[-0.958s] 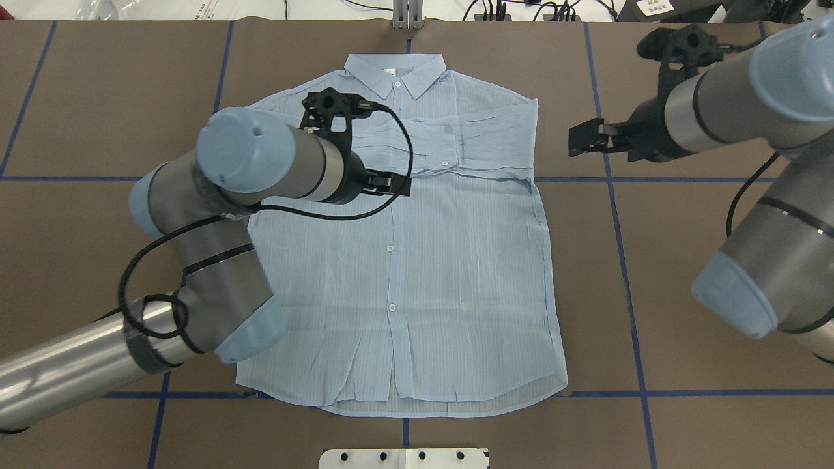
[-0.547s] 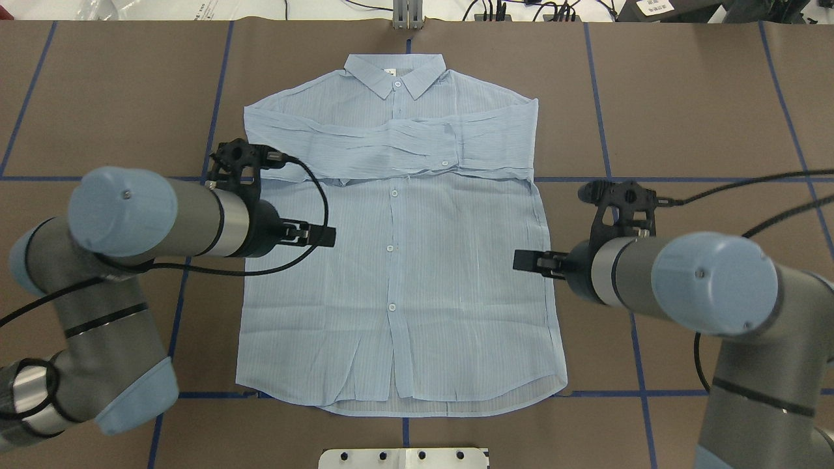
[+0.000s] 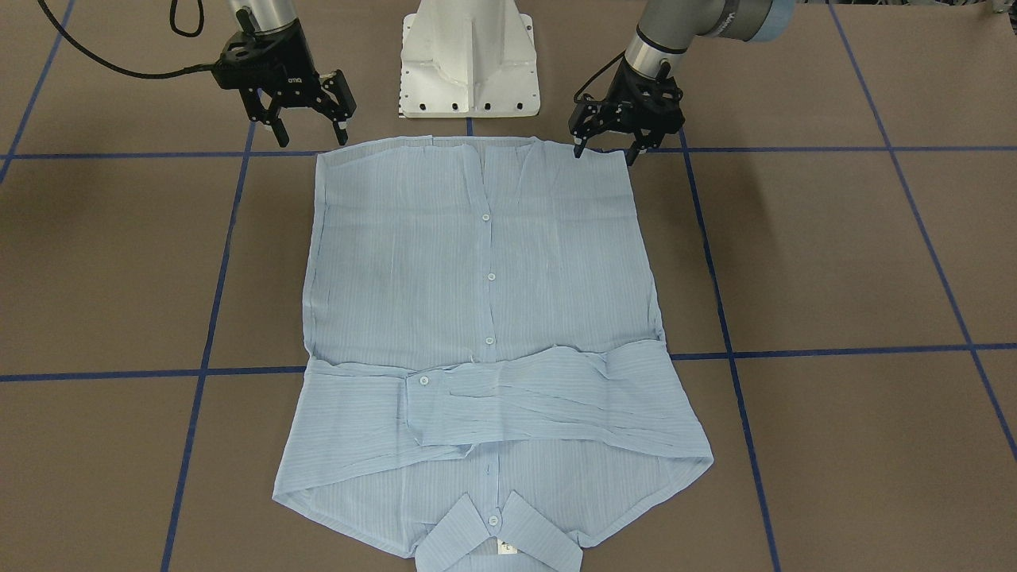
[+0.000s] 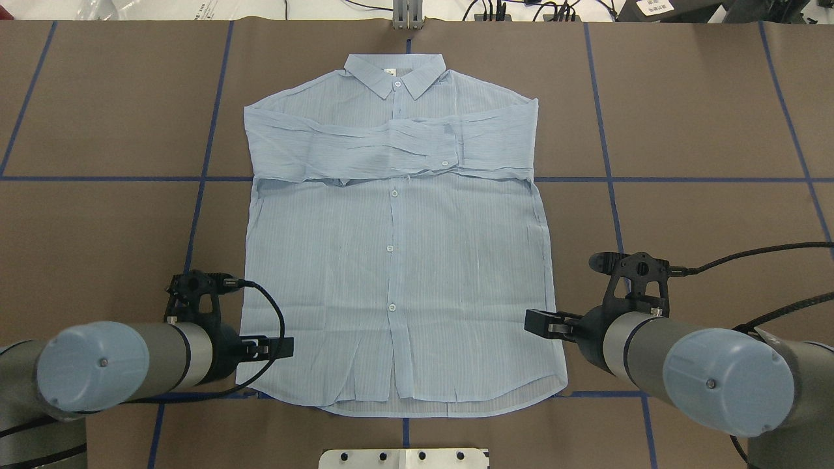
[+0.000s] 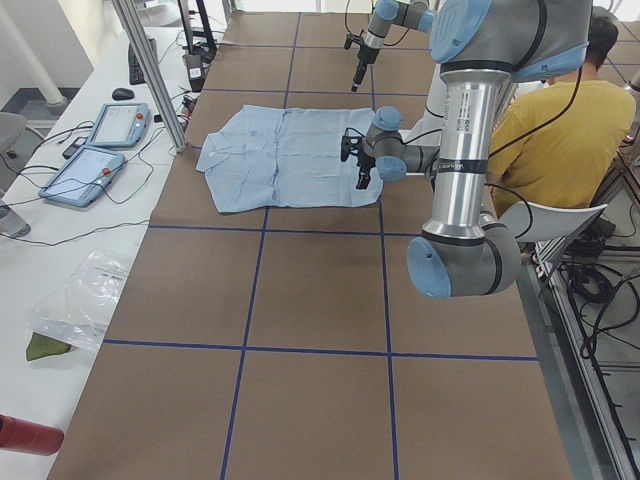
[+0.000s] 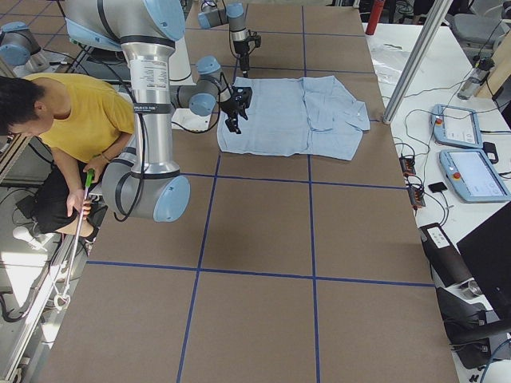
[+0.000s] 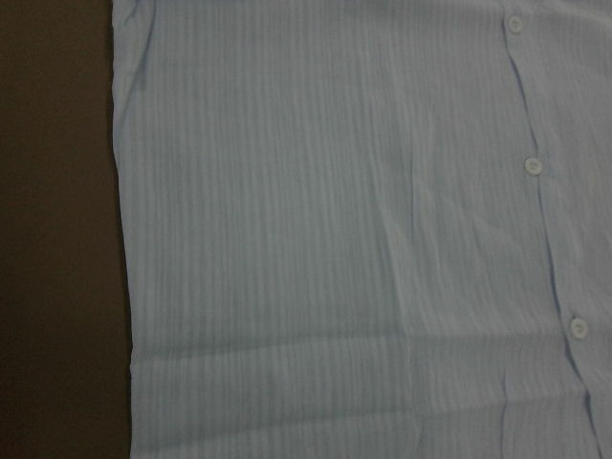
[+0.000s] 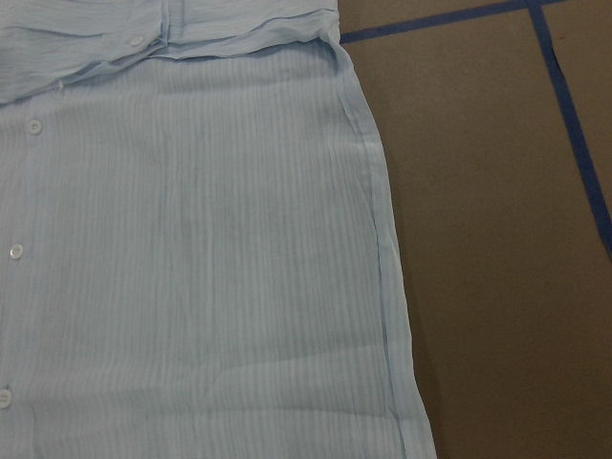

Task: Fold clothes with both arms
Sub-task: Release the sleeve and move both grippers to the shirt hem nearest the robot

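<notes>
The shirt (image 3: 485, 262) lay flat on the table (image 3: 834, 254), buttoned front up, sleeves folded across the chest, collar farthest from the robot. Left gripper (image 3: 605, 149) and right gripper (image 3: 312, 133) stood at the two hem corners, fingers apart, gripping nothing.

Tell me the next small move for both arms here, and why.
Probably lower both onto the corners of the shirt hem and close. The left gripper and right gripper stand open at those corners, holding nothing, and the sleeves already lie folded across the chest.
</notes>
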You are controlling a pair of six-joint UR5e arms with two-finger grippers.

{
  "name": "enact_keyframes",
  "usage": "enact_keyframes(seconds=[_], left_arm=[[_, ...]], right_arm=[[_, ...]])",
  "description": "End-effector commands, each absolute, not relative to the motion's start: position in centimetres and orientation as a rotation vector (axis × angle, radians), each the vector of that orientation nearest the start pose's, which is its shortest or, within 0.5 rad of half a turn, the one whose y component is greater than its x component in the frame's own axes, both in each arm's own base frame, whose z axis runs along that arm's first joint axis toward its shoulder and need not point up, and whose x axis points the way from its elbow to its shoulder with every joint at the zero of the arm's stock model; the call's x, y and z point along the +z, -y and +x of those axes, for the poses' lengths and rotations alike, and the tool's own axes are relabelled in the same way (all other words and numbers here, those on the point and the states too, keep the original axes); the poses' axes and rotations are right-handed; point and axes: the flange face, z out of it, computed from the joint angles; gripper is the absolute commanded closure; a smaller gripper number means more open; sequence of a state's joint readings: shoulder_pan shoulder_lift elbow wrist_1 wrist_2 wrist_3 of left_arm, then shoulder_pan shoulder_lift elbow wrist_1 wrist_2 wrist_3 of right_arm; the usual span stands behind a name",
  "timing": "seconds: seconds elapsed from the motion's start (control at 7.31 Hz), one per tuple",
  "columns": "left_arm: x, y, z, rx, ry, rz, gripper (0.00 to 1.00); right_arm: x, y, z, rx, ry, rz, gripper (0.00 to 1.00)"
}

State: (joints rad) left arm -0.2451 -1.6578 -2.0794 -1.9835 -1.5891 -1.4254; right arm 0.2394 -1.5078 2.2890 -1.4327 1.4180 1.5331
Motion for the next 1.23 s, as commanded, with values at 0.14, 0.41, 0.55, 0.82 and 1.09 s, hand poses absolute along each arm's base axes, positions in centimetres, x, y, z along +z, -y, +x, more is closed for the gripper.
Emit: enact_keyframes(seconds=[0.14,0.41,0.55,0.82,1.09], left_arm=[[36.1,23.1,46.2,-0.08,-0.882,0.138,0.37],[37.5,23.0,47.2,-0.123,-0.857,0.11,0.41],[37.9,22.9,47.5,-0.143,-0.85,0.096,0.41],[38.1,22.9,47.5,-0.143,-0.847,0.094,0.41],[37.0,22.7,47.2,-0.137,-0.869,0.091,0.75]], right_arm=[[28.9,24.8,-39.6,0.256,0.896,0.269,0.0],[28.8,24.8,-39.6,0.256,0.897,0.269,0.0],[28.8,24.8,-39.6,0.256,0.899,0.269,0.0],[28.7,24.8,-39.6,0.256,0.9,0.269,0.0],[28.7,24.8,-39.6,0.256,0.9,0.269,0.0]])
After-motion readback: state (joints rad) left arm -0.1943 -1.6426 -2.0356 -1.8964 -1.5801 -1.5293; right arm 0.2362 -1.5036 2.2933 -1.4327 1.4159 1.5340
